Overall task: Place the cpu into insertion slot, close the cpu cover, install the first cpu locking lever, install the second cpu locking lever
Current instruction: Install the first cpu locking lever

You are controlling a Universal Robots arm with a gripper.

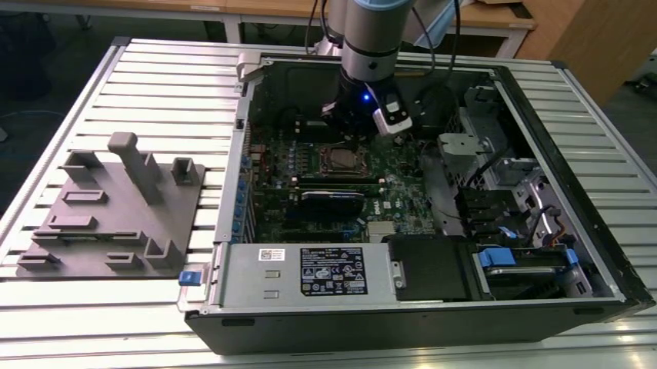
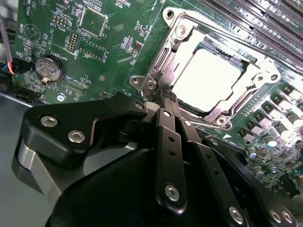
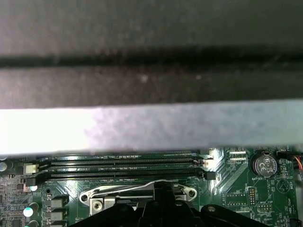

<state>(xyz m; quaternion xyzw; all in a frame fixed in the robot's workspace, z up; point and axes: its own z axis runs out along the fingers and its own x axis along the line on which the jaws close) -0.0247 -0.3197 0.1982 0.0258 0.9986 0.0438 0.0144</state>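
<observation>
The cpu (image 2: 203, 80) lies pale and square in the insertion slot (image 2: 176, 21), framed by the silvery cpu cover (image 2: 227, 109), mid-frame in the exterior view. My arm (image 1: 370, 31) reaches down into the open computer case (image 1: 411, 327); my pincer (image 2: 164, 97) is clenched, tips together at the slot's corner. Long memory slots (image 3: 118, 168) run just beside it.
</observation>
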